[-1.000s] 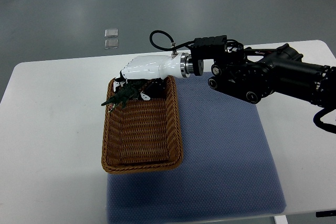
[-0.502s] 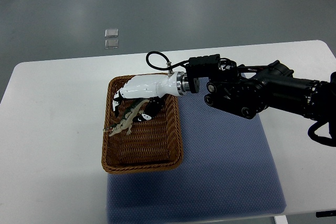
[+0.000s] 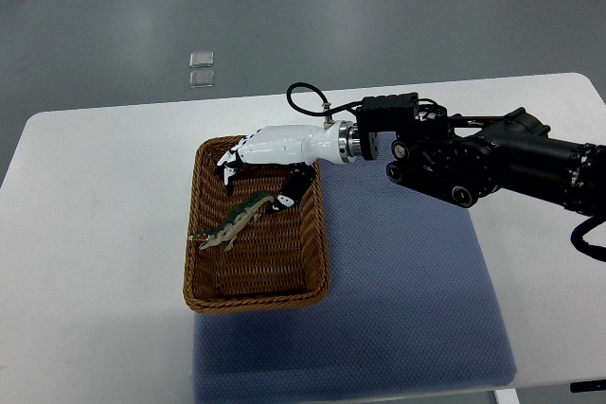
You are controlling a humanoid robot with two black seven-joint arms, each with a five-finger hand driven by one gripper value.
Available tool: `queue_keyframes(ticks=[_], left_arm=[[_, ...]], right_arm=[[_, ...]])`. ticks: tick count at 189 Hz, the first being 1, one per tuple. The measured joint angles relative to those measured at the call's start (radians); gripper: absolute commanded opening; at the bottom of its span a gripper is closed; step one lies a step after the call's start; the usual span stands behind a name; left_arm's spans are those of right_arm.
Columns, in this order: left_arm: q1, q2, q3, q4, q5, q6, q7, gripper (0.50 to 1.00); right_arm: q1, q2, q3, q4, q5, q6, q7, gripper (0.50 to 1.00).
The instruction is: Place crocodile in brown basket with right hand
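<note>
Okay, right hand [image 3: 270, 149] is hanging open over brown basket [image 3: 256, 302]; fingertip [image 3: 284, 200] is sitting by crocodile [image 3: 237, 220] tail, risking snagging it on retract.

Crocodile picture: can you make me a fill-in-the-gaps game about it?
The crocodile lies ____ the basket.
The hand over the basket is the robot's ____ one.
The mat under the basket is ____.
The table is ____.
Missing words: inside, right, blue, white.
</note>
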Motion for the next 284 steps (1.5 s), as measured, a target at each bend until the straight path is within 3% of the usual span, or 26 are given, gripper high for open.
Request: queue_keyframes(ticks=[20,53,89,156,194,215,284], left_arm=[[0.000,0.000,0.000,0.000,0.000,0.000,0.000,1.000],[0.000,0.000,0.000,0.000,0.000,0.000,0.000,1.000],[0.000,0.000,0.000,0.000,0.000,0.000,0.000,1.000],[0.000,0.000,0.000,0.000,0.000,0.000,0.000,1.000],[0.000,0.000,0.000,0.000,0.000,0.000,0.000,1.000],[0.000,0.000,0.000,0.000,0.000,0.000,0.000,1.000],[0.000,0.000,0.000,0.000,0.000,0.000,0.000,1.000]], right_arm=[[0.002,-0.024,0.059,0.000,0.056,0.039,0.000,0.887],[-0.005,-0.102,0.168,0.000,0.196,0.167,0.000,0.889],[-0.052,-0.190,0.247,-0.001,0.412,0.235,0.000,0.895],[-0.195,-0.298,0.327,0.000,0.878,0.269,-0.010,0.921],[-0.263,-0.332,0.335,0.000,1.171,0.294,-0.172,0.928],[-0.298,-0.336,0.335,-0.006,1.298,0.286,-0.229,0.928],[-0.365,-0.343,0.348,-0.049,1.374,0.273,-0.227,0.928]])
